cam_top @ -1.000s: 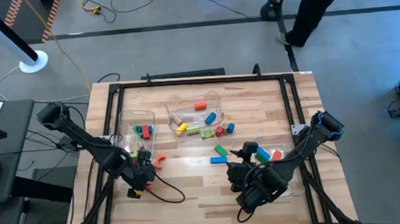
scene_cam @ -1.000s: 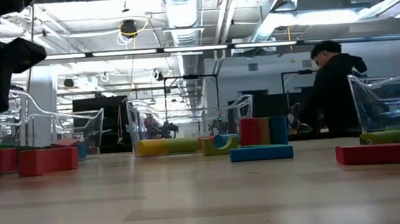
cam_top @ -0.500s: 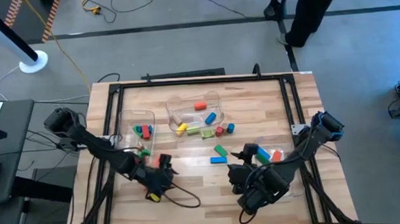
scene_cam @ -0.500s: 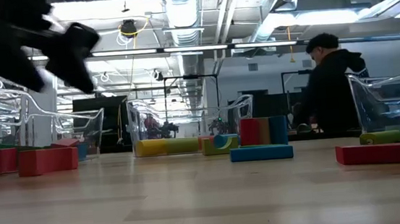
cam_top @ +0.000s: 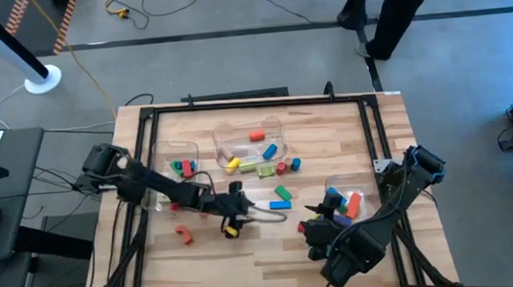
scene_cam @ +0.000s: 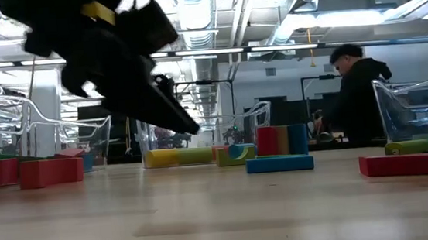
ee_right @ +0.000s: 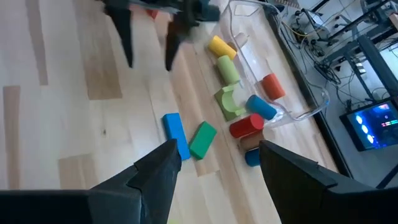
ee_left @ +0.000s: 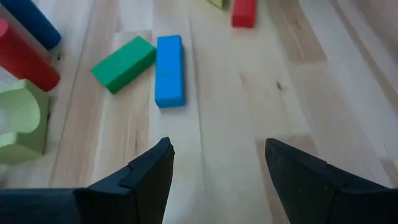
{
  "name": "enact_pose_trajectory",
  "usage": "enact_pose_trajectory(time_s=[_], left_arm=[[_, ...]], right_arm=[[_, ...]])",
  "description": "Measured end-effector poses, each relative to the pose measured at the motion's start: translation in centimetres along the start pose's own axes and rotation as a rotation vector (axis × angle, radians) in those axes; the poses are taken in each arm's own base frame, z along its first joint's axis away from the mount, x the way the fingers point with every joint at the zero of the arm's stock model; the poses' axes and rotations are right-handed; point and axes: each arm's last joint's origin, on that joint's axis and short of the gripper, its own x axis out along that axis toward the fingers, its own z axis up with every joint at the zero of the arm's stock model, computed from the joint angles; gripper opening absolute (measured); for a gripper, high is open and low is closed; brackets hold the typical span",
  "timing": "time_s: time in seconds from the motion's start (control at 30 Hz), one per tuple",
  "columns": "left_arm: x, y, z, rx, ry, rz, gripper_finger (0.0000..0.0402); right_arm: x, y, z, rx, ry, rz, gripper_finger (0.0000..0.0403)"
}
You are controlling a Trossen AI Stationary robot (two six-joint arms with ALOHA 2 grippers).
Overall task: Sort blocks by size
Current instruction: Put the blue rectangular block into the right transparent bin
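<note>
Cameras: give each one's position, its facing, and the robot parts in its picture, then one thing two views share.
High: overhead, slanting down; table, both arms, left end effector open.
Low: table height, level into the room; left arm close, a person behind.
Left wrist: forward past open fingers at the blue bar and green block.
Right wrist: past its open end effector toward the bin.
Shared: both wrists see that blue bar.

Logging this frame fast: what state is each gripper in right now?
Left gripper: fingers open, empty, near the blue bar.
Right gripper: fingers open, empty.
</note>
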Motion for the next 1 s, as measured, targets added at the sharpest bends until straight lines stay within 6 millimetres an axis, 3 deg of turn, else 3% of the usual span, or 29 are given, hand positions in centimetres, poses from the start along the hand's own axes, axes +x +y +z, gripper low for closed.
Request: enact_pose_trajectory(time_s=[0.37,0.63,1.0], left_arm=[[3.6,3.3,0.1,-0.083,-0.011,0.006,0.0247],[6.7,3.8,0.8,-0.058,0.005,0.022,0.0247],[9.3,4.3,0.4,-0.099,0.049,-0.017,0.0231]], right_arm=[[1.1,0.9,-2.6,0.033,0.063,-0.016,0.0255],[1.0,1.4,-3.3,0.036,0.056,-0.003,0.0255],[0.5,1.7,-3.6,0.041,0.045,0.009,0.0255]])
